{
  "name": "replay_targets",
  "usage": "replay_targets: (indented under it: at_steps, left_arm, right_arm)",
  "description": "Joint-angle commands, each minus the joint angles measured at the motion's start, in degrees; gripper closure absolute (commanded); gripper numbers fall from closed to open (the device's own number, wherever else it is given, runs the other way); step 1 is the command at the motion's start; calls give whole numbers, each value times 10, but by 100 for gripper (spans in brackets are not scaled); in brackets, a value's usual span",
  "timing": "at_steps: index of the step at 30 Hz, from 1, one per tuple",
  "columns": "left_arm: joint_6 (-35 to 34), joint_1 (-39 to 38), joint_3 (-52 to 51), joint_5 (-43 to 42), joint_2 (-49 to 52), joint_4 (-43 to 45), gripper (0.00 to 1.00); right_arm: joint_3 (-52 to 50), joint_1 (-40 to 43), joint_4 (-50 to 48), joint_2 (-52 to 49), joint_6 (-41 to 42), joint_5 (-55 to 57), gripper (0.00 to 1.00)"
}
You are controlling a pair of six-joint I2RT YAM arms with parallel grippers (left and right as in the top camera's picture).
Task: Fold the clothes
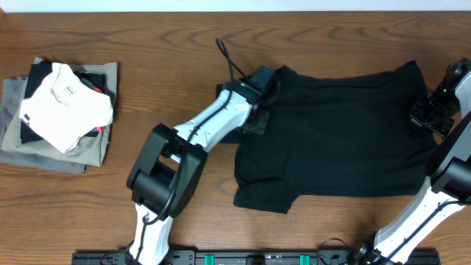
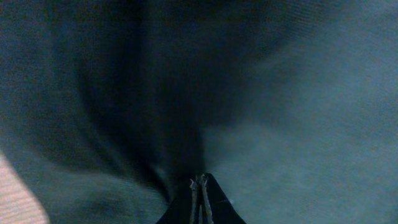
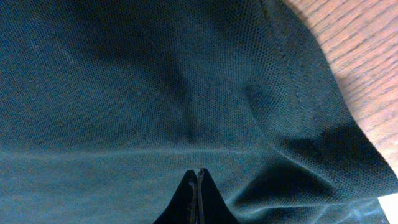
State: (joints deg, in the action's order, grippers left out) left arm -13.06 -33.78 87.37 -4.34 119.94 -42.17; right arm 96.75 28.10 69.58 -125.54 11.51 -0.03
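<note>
Fabric of the black T-shirt [image 1: 331,136] lay spread across the desk [image 1: 147,44], centre to right, in the overhead view. The left tool [image 1: 259,99] and right tool [image 1: 427,114] sat at its opposite edges, probably to lift both together. Left wrist: tool clenched, creases converging on pinched cloth. Right wrist: tool clenched on fabric beside the hem.

We find the T-shirt [image 1: 338,132] spread across the right half of the table [image 1: 162,59], stopping short of its right edge. The stack of folded garments [image 1: 62,110] lies by the left edge, well apart.
</note>
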Motion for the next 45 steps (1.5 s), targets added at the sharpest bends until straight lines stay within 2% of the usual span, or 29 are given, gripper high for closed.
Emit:
replay_targets:
  at_steps: [1,9,19,34,41,45]
  left_arm:
    - [4,24,4,-4,9,1,94]
    - [6,65,-6,-71,35,15,94]
    - [12,90,-6,-47,51,14,94]
    - [41,201,-6,-36,51,-3,94]
    - [41,213,-6,-36,51,-4,94]
    - [41,213,-6,-36,51,-4,94]
  right_arm:
    - [7,-3,6,1,-4,5,99]
    - [6,-4,9,1,-4,15,99]
    - [6,-3,9,1,-5,15,99]
    - [6,-4,-25,0,-5,3,99]
    - [6,-21,-50,0,-7,-11,99]
    - [6,-38,-54,0,-36,-39,99]
